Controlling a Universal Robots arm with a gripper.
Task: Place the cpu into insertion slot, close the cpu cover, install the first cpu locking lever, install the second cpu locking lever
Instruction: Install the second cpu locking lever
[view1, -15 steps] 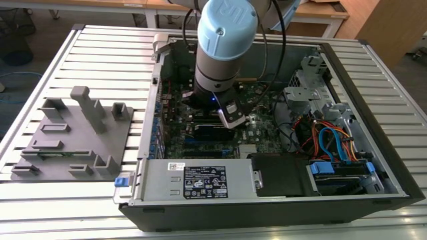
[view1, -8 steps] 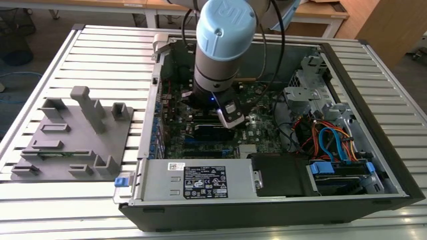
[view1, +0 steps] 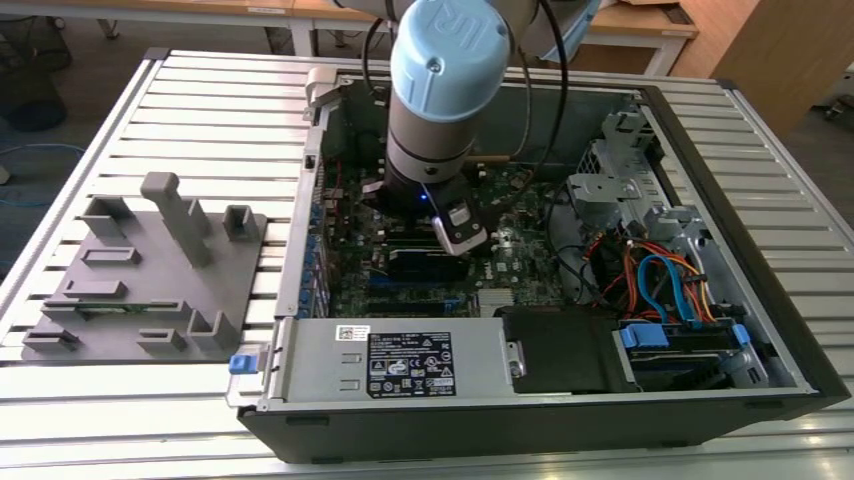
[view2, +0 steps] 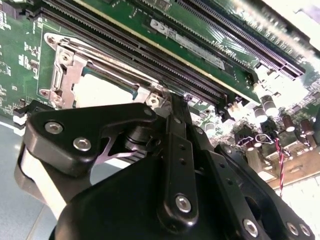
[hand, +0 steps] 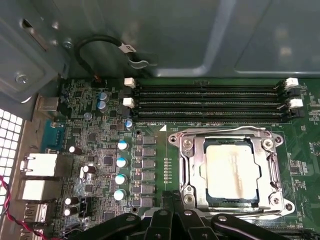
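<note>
At the centre of the exterior view, my arm (view1: 441, 90) plunges straight down into the open computer case (view1: 747, 330), its blue-capped joint covering part of the motherboard (view1: 501, 265) beneath it. The wrist sits low over the board, and the gripper (hand: 172, 210) shows as black linkage along the lower edge of the first wrist view, its fingertips coming together just beside the socket's near rim; they are pressed together. The cpu (hand: 231, 170) already lies in the insertion slot (hand: 196, 172), its pale metal top showing through the square window of the cpu cover (hand: 267, 172), which lies flat around it. Thin levers run along the socket edges, though I cannot make out whether they are latched. In the second wrist view the gripper's body hides most of the socket; one long side of the frame (view2: 70, 70) and part of the cpu's top are visible at upper left. A grey fixture tray (view1: 147, 280) rests on the table (view1: 200, 90) at the exterior view's left.
</note>
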